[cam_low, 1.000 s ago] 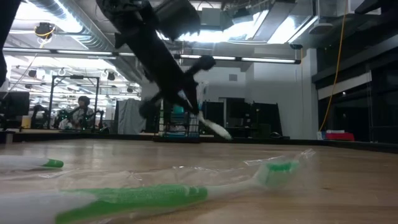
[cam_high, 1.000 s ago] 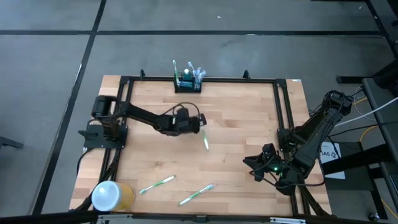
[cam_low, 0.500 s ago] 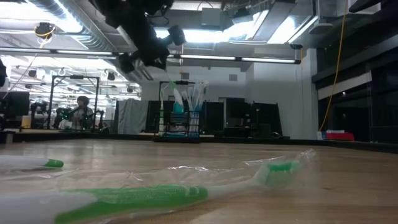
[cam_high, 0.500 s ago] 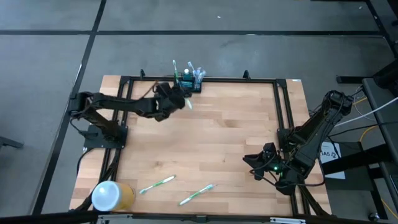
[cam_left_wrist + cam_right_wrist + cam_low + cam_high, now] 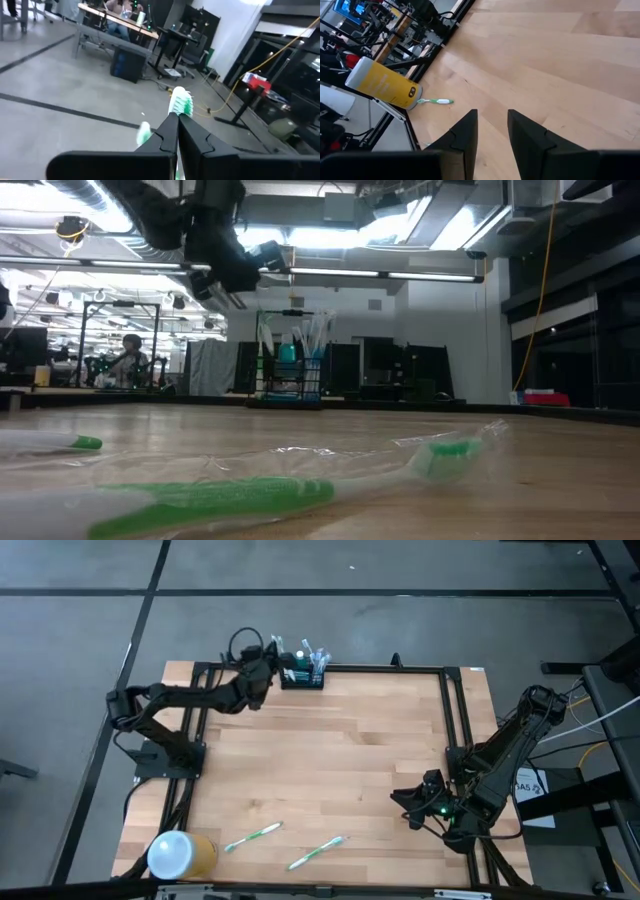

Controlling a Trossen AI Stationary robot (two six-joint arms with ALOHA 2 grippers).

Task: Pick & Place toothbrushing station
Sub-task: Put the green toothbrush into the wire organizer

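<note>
Tabletop (image 5: 340, 760): pale wood planks, smooth, satin sheen. Frame (image 5: 455, 720) round it: black metal bars. Holder rack (image 5: 302, 680): black, wire-like, matt. Toothbrushes (image 5: 252, 836): green and white plastic, in clear glossy crinkled wrap. Cylinder (image 5: 382, 82): yellow, smooth, slight gloss. Left gripper (image 5: 176, 131): matt black plastic-looking jaws. Floor (image 5: 300, 620): grey, dull, concrete-like.

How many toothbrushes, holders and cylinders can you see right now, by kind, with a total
Toothbrushes lying on the table: 2
Toothbrush held in the left gripper: 1
Toothbrushing station, with several brushes in it that are too small to count: 1
White-and-yellow cylinder: 1
Total: 5
</note>
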